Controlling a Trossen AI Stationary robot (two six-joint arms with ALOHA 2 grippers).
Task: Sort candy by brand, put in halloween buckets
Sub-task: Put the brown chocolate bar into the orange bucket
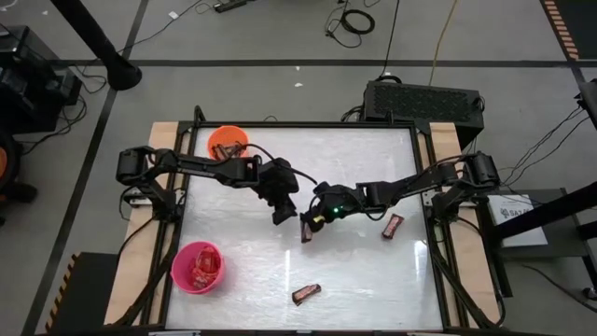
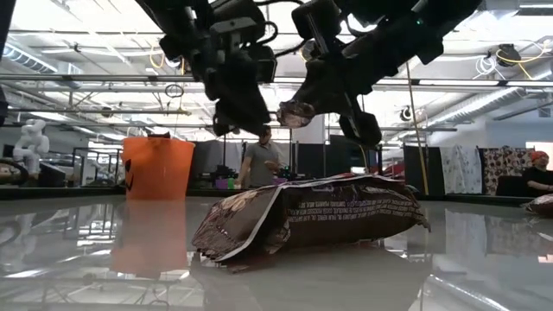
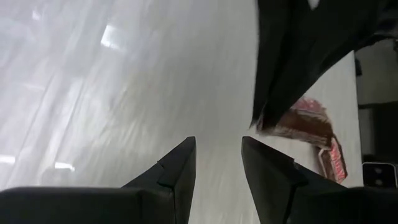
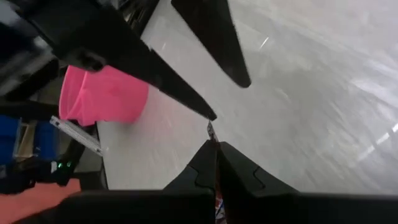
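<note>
My right gripper (image 1: 314,222) hangs over the table's middle, shut on a dark brown candy bar (image 3: 305,121). Just left of it my left gripper (image 1: 280,211) stands open with nothing between its fingers (image 3: 180,165), pointing slantwise down at bare table. Two more brown candy bars lie flat on the table, one at the right (image 1: 393,226) and one near the front edge (image 1: 306,294). The orange bucket (image 1: 227,143) stands at the far left. The pink bucket (image 1: 198,268), with red candy inside, stands at the near left. My right gripper pinches the brown candy bar by one end (image 3: 277,127) between its two fingers, which come slanting down from the table's right. The rest of the bar sticks out beyond the fingertips, clear of the table (image 2: 295,112). The fingers hide the exact spot.
The white tabletop (image 1: 364,271) is glossy and bordered by a dark frame. The two grippers stand close together at the middle. Beyond the far edge a person (image 2: 261,160) stands in the room, and a black box (image 1: 422,99) sits behind the table's far right corner.
</note>
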